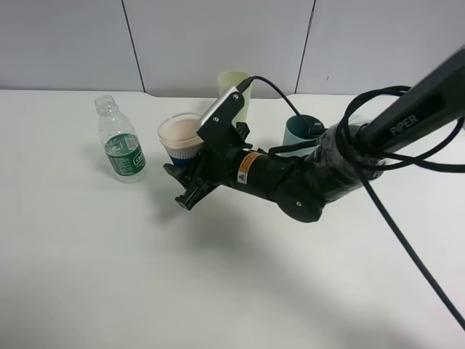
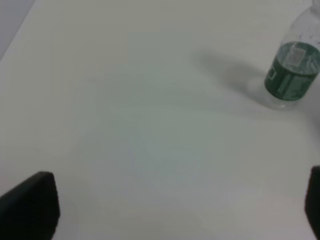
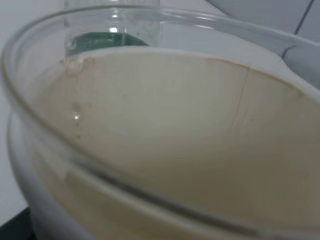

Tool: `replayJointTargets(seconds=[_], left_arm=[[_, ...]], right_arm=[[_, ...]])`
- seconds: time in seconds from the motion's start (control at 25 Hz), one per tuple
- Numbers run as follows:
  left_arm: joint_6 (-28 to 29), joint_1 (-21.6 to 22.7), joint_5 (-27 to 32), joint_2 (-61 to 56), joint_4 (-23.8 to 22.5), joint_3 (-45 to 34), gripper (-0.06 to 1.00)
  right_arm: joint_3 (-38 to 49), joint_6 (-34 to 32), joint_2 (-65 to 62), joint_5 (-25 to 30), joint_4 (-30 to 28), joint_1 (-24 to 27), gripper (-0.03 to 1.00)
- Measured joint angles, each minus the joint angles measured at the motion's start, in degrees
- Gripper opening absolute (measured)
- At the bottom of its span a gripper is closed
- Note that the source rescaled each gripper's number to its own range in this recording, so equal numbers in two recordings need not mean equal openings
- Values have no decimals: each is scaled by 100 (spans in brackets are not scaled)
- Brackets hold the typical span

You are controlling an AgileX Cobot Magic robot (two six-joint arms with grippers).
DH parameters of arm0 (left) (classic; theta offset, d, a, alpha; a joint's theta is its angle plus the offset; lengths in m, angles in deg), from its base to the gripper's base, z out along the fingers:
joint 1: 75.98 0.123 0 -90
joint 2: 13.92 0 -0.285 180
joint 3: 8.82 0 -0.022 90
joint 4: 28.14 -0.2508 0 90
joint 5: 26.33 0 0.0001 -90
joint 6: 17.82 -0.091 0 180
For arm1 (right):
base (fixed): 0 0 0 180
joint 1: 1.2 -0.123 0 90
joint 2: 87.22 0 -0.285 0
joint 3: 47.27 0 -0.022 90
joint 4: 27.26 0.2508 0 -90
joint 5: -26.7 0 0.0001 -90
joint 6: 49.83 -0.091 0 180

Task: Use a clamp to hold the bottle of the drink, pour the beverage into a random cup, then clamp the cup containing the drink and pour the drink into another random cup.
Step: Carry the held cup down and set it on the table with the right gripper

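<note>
The right gripper (image 1: 187, 190) is clamped on the short blue-sleeved cup (image 1: 182, 139), upright above mid-table. The tall pale green cup (image 1: 234, 86) stands just behind it, nearer the right arm. The left gripper (image 2: 175, 210) hangs wide open, holding nothing, with the bottle (image 1: 119, 139) standing beside the short cup

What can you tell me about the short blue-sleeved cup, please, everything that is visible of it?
The cup containing the drink is short, with a blue lower sleeve, a white ribbed band, a clear rim and a pale peach inside. It is held upright above the white table, right of the bottle and apart from it. The right gripper is shut low at its right side, seemingly on it. Up close the lining shows a seam and small droplets.
</note>
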Motion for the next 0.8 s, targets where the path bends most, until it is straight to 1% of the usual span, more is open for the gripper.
replayJointTargets(seconds=[0.16,0.32,0.52,0.8], left_arm=[[0,0,0,0,0,0,100],[0,0,0,0,0,0,100],[0,0,0,0,0,0,100],[0,0,0,0,0,0,100]], right_arm=[[18,0,290,-390,217,0,1],[18,9,496,-534,316,0,1],[18,100,702,-897,606,-2,1],[18,106,959,-1060,1011,-7,1]])
